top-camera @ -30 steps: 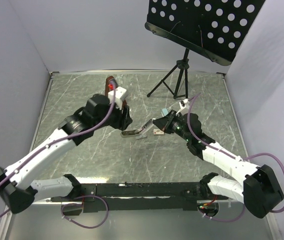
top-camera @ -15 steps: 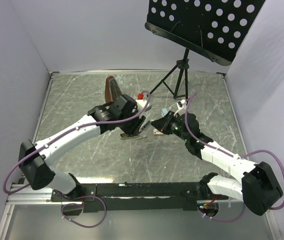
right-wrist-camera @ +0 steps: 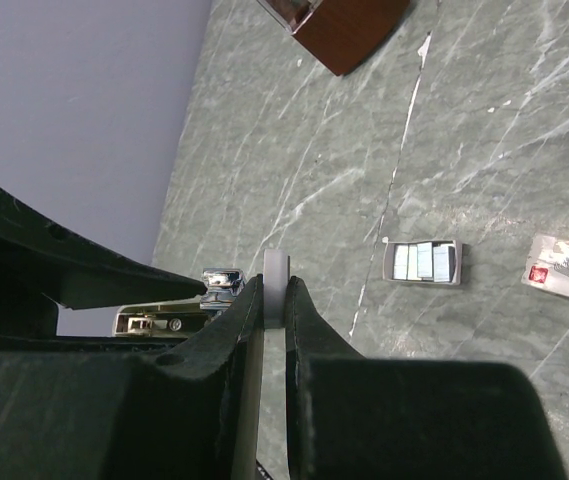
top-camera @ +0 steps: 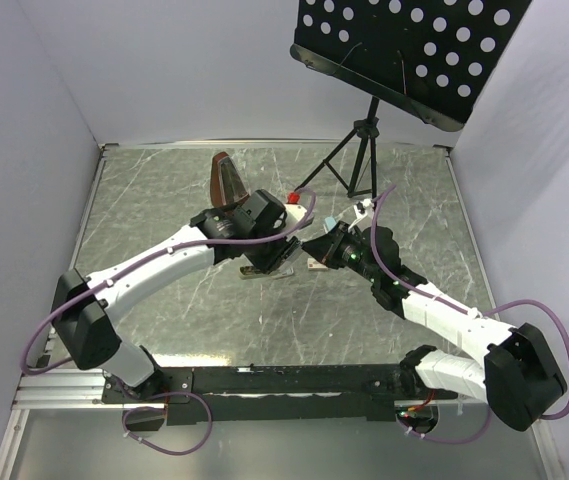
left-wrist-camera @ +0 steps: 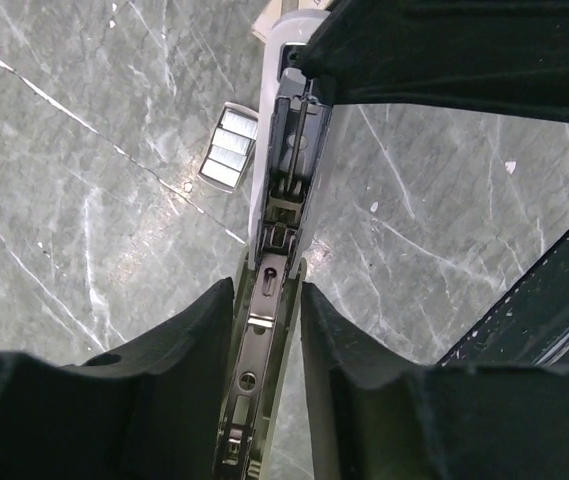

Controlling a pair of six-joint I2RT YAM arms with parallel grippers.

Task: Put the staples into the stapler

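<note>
Surface (top-camera: 134, 200): grey-green marble, white veins. Stapler (left-wrist-camera: 286, 170): pale grey arm, dark silvery metal channel. Staples (left-wrist-camera: 230, 160): silvery strips, pale box. Left claw (left-wrist-camera: 267, 300), right claw (right-wrist-camera: 274, 290): black. Arms (top-camera: 154, 270): white, black joints. Cables (top-camera: 44, 340): purple. Case (top-camera: 226, 182): red-brown. Stand (top-camera: 404, 45): black, pale round dots. Walls (top-camera: 164, 70): pale lilac-grey.

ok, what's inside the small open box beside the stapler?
Silvery staples lie in strips side by side in the box; both wrist views show them. Anything beneath that top layer is covered by the strips themselves.
</note>
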